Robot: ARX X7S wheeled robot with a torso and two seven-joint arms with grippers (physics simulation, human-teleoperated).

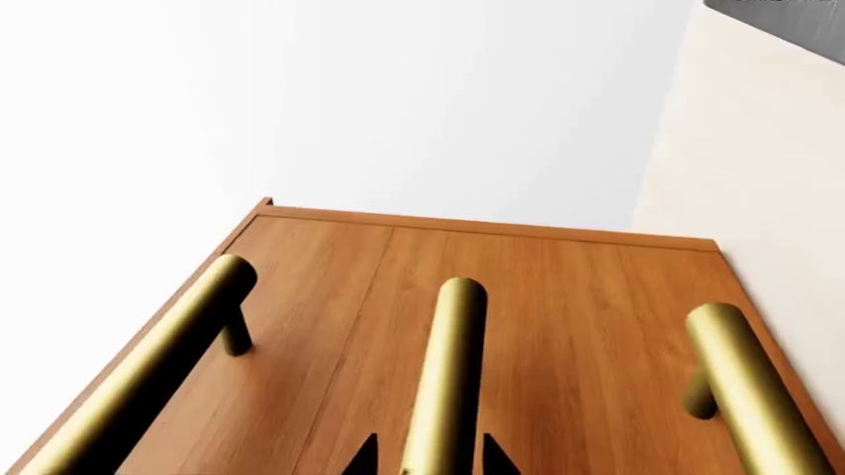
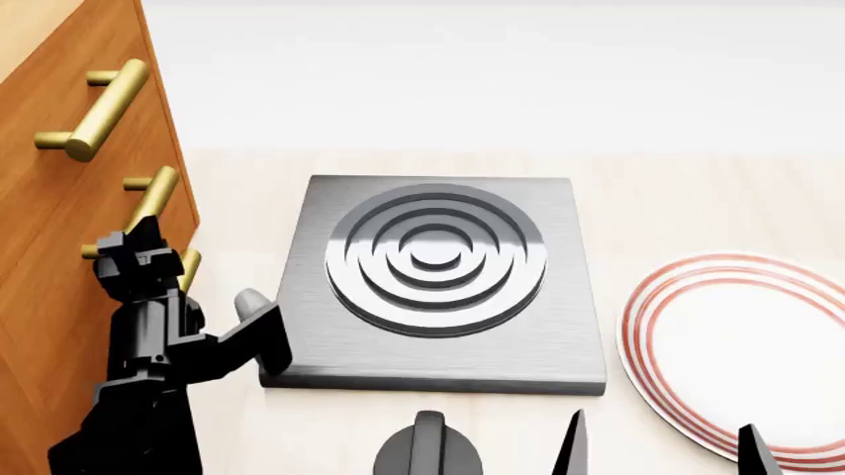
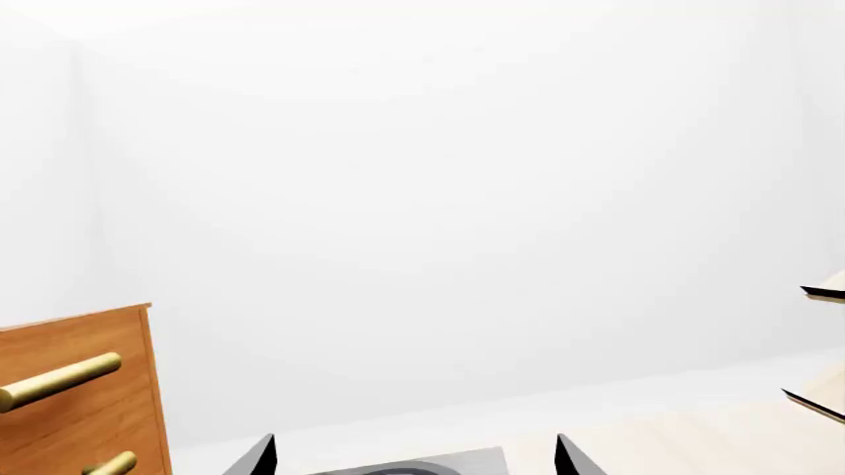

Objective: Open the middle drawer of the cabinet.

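Observation:
The orange-brown cabinet (image 2: 46, 188) stands at the left of the head view with three brass bar handles down its front. In the left wrist view the middle drawer (image 1: 555, 327) fills the centre, flush with the fronts beside it. Its brass handle (image 1: 449, 366) runs between my left gripper's (image 1: 429, 457) two dark fingertips (image 1: 366, 457). They stand close on either side of the bar, with a thin gap showing on one side. In the head view the left gripper (image 2: 133, 240) sits at the second handle (image 2: 148, 201). My right gripper (image 2: 664, 450) hangs open over the counter, holding nothing.
A grey square hob (image 2: 442, 277) with raised rings lies on the pale counter just right of my left arm. A white plate with red rings (image 2: 739, 346) sits at the right. A dark knob-like part (image 2: 422, 450) shows at the bottom edge. A white wall lies behind.

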